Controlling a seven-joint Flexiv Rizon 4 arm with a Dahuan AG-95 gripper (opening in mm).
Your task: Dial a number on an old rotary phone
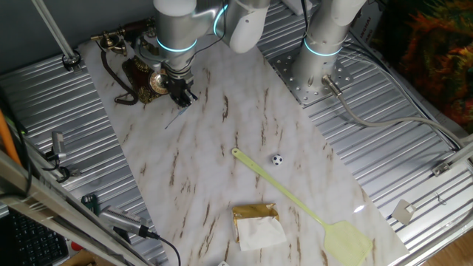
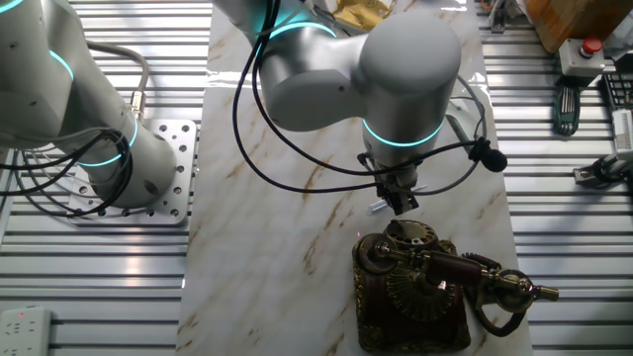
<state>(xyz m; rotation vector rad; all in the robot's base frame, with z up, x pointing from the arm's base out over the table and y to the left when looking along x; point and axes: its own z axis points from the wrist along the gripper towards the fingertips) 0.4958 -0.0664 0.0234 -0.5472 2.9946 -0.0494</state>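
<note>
Silver-grey rounded arm [image 2: 396, 69] with glowing cyan joint rings, looped black cables, and small dark fingers [image 2: 404, 201].

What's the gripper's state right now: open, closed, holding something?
Gripper: closed on a thin tool. It sits low beside the old rotary phone, near the dial, with the tool held in its fingers.

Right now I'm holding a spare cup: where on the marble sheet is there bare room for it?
The widest bare patch lies mid-sheet, between the gripper by the old rotary phone and the small ball. The phone's corner is crowded with arm and cord. The opposite end is taken by the yellow fly swatter and gold packet.
</note>
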